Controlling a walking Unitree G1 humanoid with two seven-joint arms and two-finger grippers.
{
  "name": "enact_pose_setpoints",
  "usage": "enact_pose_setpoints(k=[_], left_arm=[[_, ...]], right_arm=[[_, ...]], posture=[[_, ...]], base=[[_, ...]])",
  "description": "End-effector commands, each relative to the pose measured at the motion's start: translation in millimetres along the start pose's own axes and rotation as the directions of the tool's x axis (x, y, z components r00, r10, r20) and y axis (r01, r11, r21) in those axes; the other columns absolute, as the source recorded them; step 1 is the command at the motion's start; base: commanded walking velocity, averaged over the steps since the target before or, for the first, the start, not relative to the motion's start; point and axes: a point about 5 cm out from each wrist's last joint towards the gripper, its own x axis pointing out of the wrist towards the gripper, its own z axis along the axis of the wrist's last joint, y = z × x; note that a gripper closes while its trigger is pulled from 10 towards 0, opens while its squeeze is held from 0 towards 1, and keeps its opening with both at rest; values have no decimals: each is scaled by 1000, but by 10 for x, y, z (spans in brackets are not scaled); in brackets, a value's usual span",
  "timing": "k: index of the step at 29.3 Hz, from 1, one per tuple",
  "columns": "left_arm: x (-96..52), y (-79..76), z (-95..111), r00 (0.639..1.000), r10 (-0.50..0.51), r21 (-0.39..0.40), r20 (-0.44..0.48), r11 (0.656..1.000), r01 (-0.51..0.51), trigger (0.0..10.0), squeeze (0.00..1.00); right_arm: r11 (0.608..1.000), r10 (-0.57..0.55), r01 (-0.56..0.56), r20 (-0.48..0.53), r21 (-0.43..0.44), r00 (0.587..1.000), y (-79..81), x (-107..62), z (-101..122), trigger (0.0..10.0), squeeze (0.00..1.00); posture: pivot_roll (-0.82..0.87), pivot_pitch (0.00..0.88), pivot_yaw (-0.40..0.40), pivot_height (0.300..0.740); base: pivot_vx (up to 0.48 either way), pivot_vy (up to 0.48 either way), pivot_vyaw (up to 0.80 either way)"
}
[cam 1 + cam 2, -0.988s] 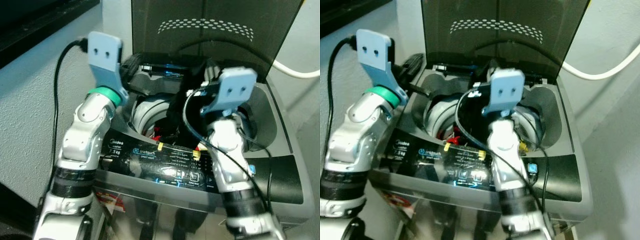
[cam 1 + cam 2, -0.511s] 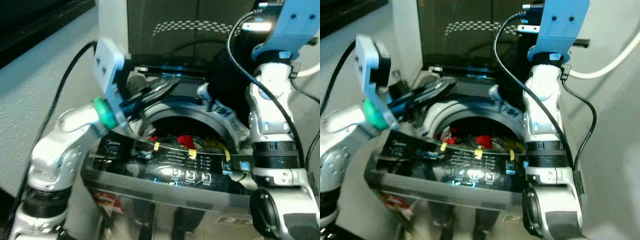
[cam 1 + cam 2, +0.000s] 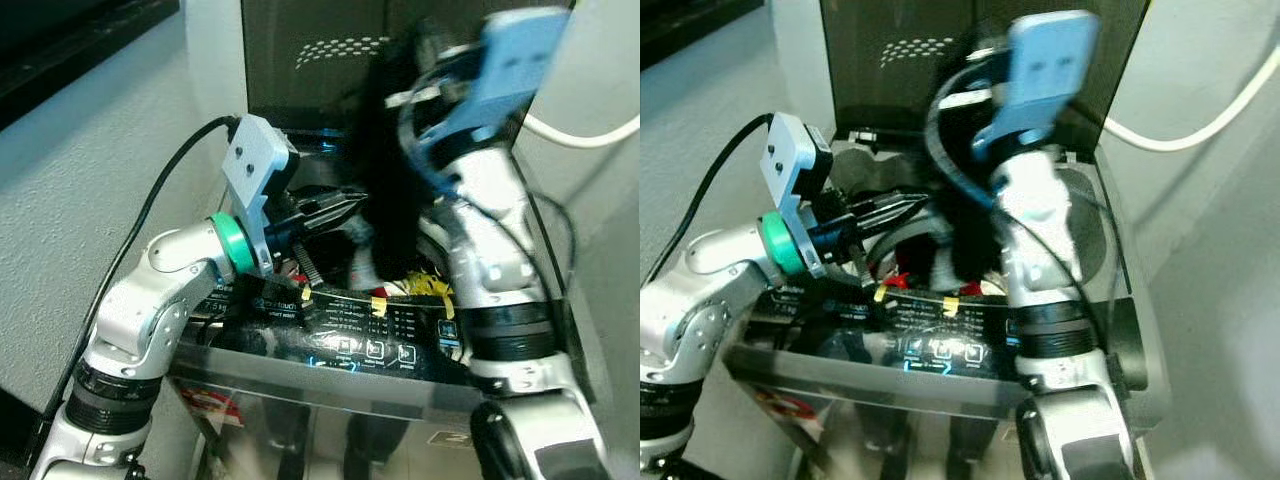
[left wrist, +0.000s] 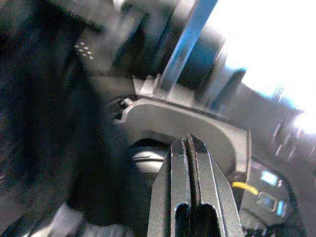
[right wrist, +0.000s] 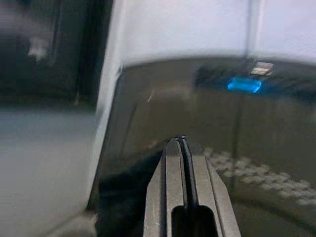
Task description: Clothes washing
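A top-loading washing machine [image 3: 370, 335] stands before me with its dark lid [image 3: 300, 60] raised. Red and other clothes [image 3: 902, 275] lie in the drum. A long black garment [image 3: 385, 200] hangs down over the drum opening from my right gripper [image 5: 181, 140], which is raised in front of the lid with its fingers together on the cloth; this arm is blurred. My left gripper [image 3: 350, 200] is shut and empty, reaching across the drum's left rim towards the hanging garment.
A white hose [image 3: 580, 135] runs along the wall at the right. A black cable [image 3: 150, 210] loops from my left wrist. Walls stand close on the left and right of the machine. Yellow tape pieces [image 3: 378, 303] mark the lit control panel.
My right arm rose out of the drum with the black garment and now swings, blurred. My left gripper turned and moved in over the drum's left rim. The camera has shifted.
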Motion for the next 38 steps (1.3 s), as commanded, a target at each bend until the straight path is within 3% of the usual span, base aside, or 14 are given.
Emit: enact_pose_setpoints(k=[1, 3, 4, 7, 11, 15, 16, 17, 23, 26, 30, 35, 37, 38], left_arm=[[-32, -63, 0, 1000, -8, -12, -1, 1000, 8, 10000, 0], [-39, -82, -4, 1000, -10, -13, 0, 1000, 10, 10000, 0], [-58, -109, -10, 1000, -8, -19, 1, 1000, 8, 10000, 0], [-106, -132, -35, 1000, 11, -26, -3, 1000, -11, 10000, 0], [-110, -128, -42, 1000, 16, -26, -4, 1000, -16, 10000, 0], [-135, -138, -59, 999, 34, -21, -20, 999, -34, 10000, 0], [-150, -135, -57, 999, 41, -18, -23, 999, -42, 10000, 0], [-184, -120, -50, 998, 58, -13, -29, 998, -59, 10000, 0], [-291, -59, 5, 992, 120, 16, -40, 993, -119, 10000, 0], [-295, -38, 50, 989, 144, 25, -31, 989, -143, 10000, 0], [-280, -37, 46, 988, 150, 30, -31, 988, -149, 10000, 0], [-250, -20, 23, 986, 166, 34, -33, 986, -165, 10000, 0], [-193, 67, 10, 972, 236, 36, -13, 971, -235, 10000, 0], [-193, 67, 10, 972, 236, 36, -13, 971, -235, 10000, 0]], right_arm=[[996, 11, -19, -98, -82, 995, 73, -53, -228, 10000, 482], [994, 9, -22, -115, -106, 993, 77, -62, -272, 10000, 482], [994, 6, -20, -125, -110, 992, 41, -65, -286, 10000, 1000], [992, 13, -32, -153, -123, 988, -88, -49, -285, 10000, 1000], [991, 23, -45, -163, -130, 986, -111, -47, -285, 10000, 1000], [982, 110, -153, -321, -113, 941, -238, -157, -431, 10000, 1000], [984, 119, -157, -335, -89, 935, -262, -177, -448, 10000, 922], [981, 140, -176, -345, -77, 928, -293, -222, -462, 10000, 0], [970, 232, -244, -354, 11, 906, -427, -475, -496, 10000, 0], [955, 297, -283, -270, 91, 916, -541, -730, -343, 10000, 0], [957, 285, -263, -236, 120, 929, -612, -872, -248, 10000, 0], [969, 229, -205, -180, 139, 957, -649, -978, -130, 10000, 0], [994, 21, -13, -71, 110, 997, -698, -897, -2, 10000, 0], [994, 21, -13, -71, 110, 997, -698, -897, -2, 10000, 0]], posture=[[110, 29, 69, 740], [110, 29, 69, 740], [124, 32, 52, 740], [126, 31, 46, 740], [126, 31, 46, 740], [119, 31, 41, 740], [119, 31, 41, 740], [124, 33, 43, 740], [150, 43, 46, 740], [159, 52, 48, 740], [154, 53, 55, 740], [143, 51, 63, 740], [119, 39, 73, 740], [119, 39, 73, 740]], base=[[0, 0, 0], [0, 0, 0], [0, 0, 0], [0, 0, 0], [0, 0, 0], [0, 0, 0], [0, 0, 0], [0, 0, 0], [0, 0, 0], [0, 0, 0], [0, 0, 0], [0, 0, 0], [0, 0, 0], [0, 0, 0]])
